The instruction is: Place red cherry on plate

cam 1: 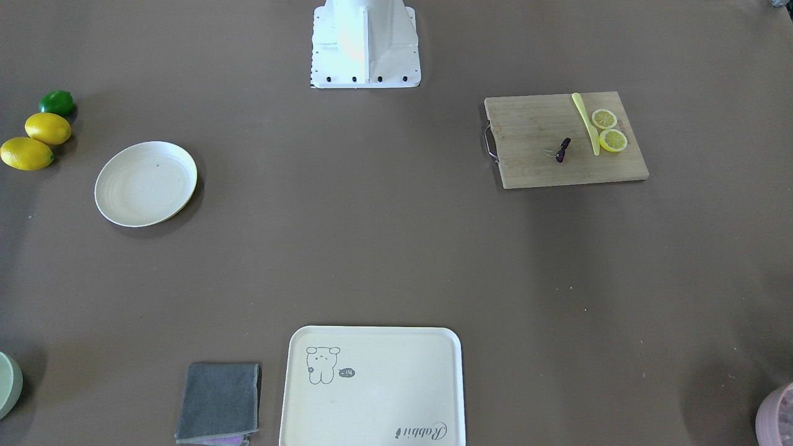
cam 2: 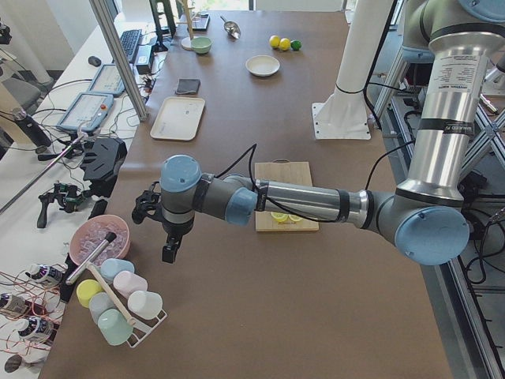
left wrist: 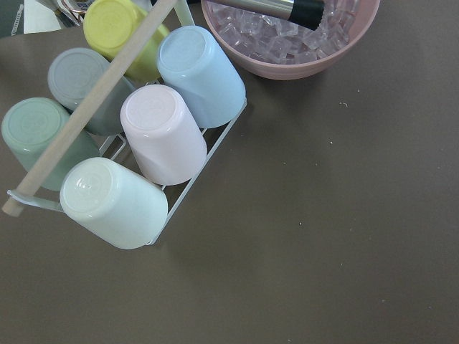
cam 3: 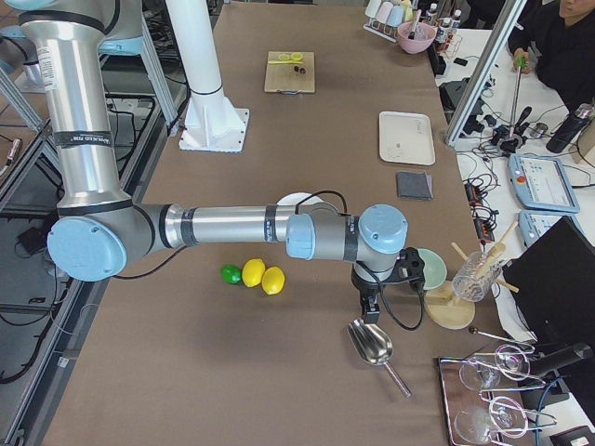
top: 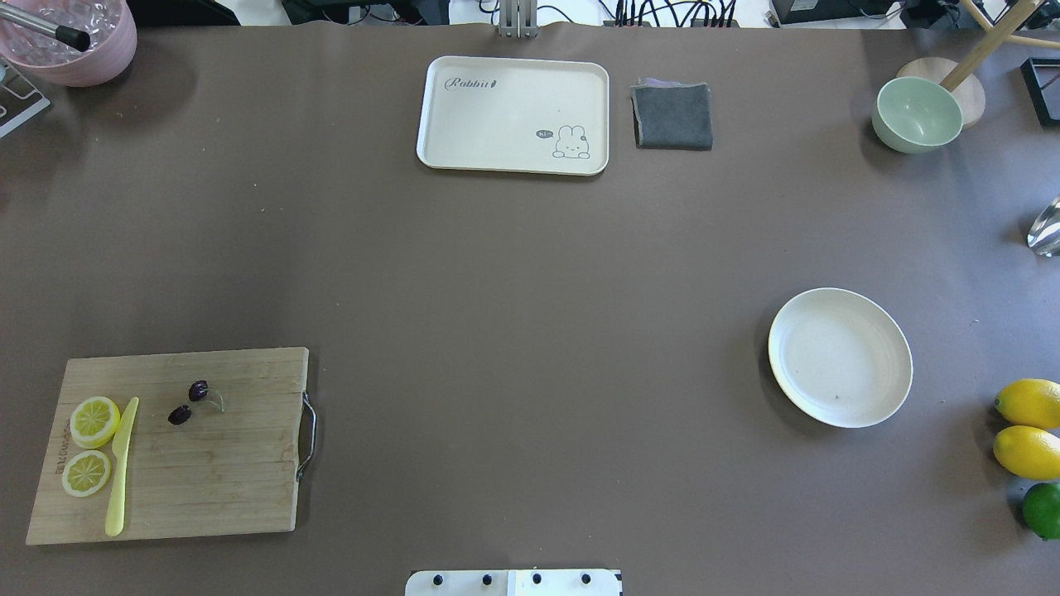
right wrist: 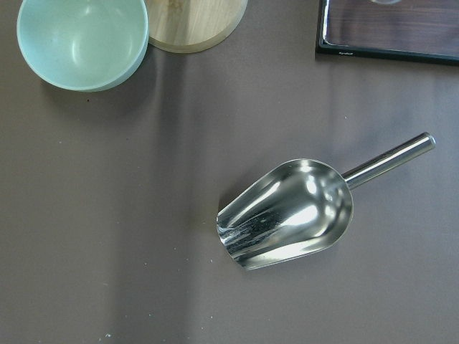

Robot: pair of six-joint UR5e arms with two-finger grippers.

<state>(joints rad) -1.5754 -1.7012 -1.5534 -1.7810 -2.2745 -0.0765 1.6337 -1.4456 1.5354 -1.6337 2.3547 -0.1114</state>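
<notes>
Surface: brown.
Red cherry: on cutting board, eight o'clock overhead.
Plate: three o'clock.
Jaws: both, cannot tell.

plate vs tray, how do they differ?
Shape: the plate is round, the tray rectangular with rounded corners. Print: the plate is plain, the tray bears a cartoon animal and the word Rabbit. Place: the plate lies on the robot's right near the lemons, the tray at the far middle beside the grey cloth. Both are cream, rimmed and empty.

Opposed high views sharing the plate
</notes>
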